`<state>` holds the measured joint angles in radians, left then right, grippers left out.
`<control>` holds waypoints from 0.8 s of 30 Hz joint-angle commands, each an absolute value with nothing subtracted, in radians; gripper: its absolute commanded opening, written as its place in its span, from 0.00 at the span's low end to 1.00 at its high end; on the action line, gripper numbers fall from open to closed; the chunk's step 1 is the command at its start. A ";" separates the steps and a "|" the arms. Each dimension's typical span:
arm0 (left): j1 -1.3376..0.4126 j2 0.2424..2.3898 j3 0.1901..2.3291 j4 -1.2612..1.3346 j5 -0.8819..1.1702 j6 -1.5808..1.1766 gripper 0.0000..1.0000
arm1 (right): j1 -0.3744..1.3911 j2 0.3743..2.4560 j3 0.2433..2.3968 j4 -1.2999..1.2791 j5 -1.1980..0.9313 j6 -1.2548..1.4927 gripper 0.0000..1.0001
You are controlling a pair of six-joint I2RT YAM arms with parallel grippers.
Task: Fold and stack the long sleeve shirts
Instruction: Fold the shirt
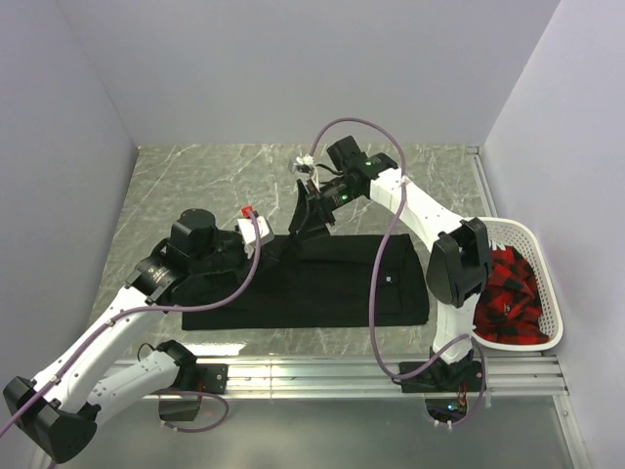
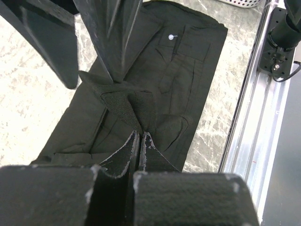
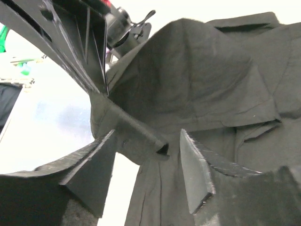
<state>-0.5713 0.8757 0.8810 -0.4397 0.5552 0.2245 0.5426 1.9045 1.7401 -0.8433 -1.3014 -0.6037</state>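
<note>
The marble counter [image 1: 195, 186] carries the black shirt [image 1: 322, 288], which lies as a long flat band across its middle. A white basket [image 1: 553, 315] of red-and-black cloth [image 1: 513, 293] sits at the right edge. The left tool [image 2: 140, 136] is pressed together on a ridge at the shirt's far edge and holds it up in a peak. The right tool [image 3: 148, 139] stands spread, with a rolled fold of that same edge between its fingers but not gripped. I judge the right should close low on that fold, near the left's pinch, and then the left should let go, handing the fold over to the right. A pale button [image 2: 170, 36] shows. Sleeves and collar are lost in black on black, and I cannot tell what the basket cloth is.
</note>
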 commanded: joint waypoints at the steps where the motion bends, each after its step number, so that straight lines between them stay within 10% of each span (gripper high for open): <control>1: -0.577 0.879 0.931 -0.442 0.592 0.256 0.01 | 0.546 1.933 1.807 -1.021 -1.339 -0.762 0.61; 13: -0.575 0.865 0.908 -0.440 0.566 0.249 0.01 | 0.540 1.939 1.839 -1.129 -1.348 -0.864 0.01; 18: -0.577 0.848 0.887 -0.419 0.500 0.219 0.07 | 0.534 1.879 1.783 -1.042 -1.310 -0.764 0.00; 24: -0.577 0.813 0.847 -0.365 0.347 0.147 0.41 | 0.531 1.705 1.568 -0.639 -1.132 -0.450 0.00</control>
